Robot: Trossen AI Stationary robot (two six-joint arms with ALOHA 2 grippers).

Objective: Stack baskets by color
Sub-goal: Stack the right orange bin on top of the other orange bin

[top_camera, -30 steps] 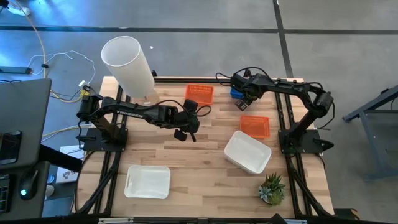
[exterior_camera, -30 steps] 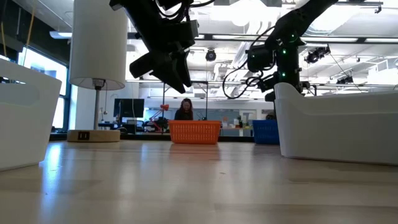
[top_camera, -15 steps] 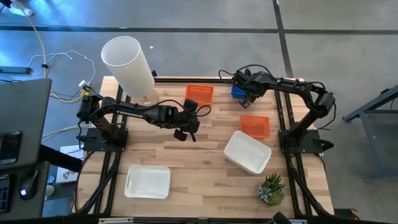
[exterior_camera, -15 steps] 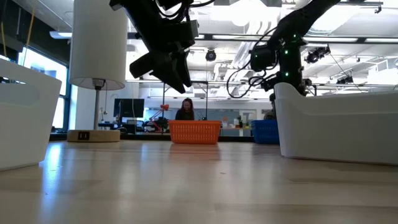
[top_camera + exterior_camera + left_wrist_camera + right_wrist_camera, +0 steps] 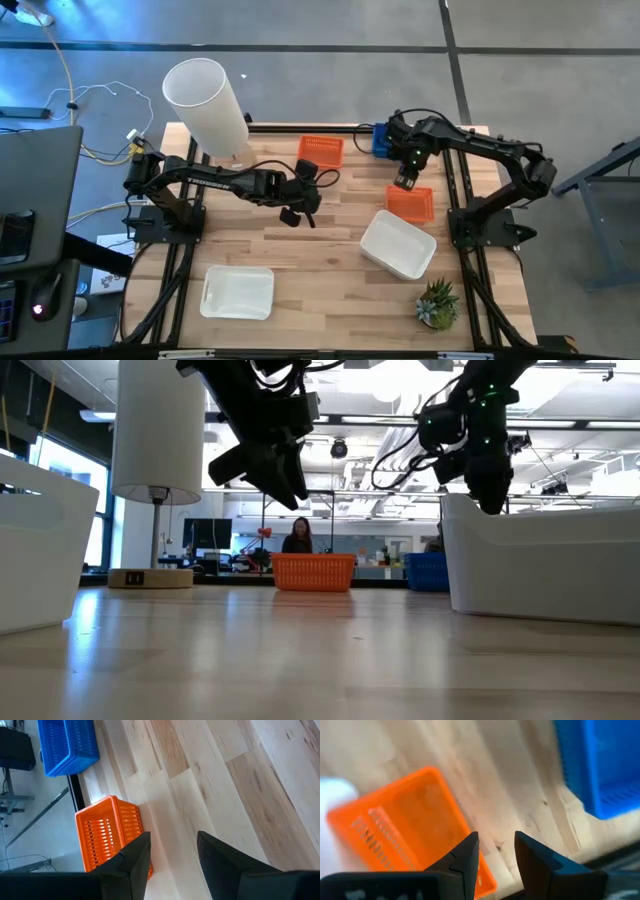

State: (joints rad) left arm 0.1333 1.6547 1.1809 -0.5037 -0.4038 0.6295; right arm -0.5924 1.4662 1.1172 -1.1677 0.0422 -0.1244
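An orange basket (image 5: 320, 150) and a blue basket (image 5: 382, 140) rest on their bases at the table's far edge. A second orange basket (image 5: 410, 203) sits on the right, with a white basket (image 5: 398, 243) just in front of it. Another white basket (image 5: 237, 292) stands at the near left. My right gripper (image 5: 405, 180) hangs open above the table, pointing down, between the blue basket (image 5: 600, 765) and the right orange basket (image 5: 405, 830). My left gripper (image 5: 295, 208) waits open above the table's middle, the far orange basket (image 5: 112, 837) ahead of it. Neither holds anything.
A tall white cylinder lamp (image 5: 205, 100) stands at the far left corner. A small potted plant (image 5: 437, 302) sits at the near right. Bare wood lies across the table's middle and near edge. A person (image 5: 297, 537) is in the room beyond the table.
My right gripper has risen and moved away from the blue basket at the far edge, toward the orange basket on the right, rolling at the wrist as it went. It stayed open. The baskets have not moved.
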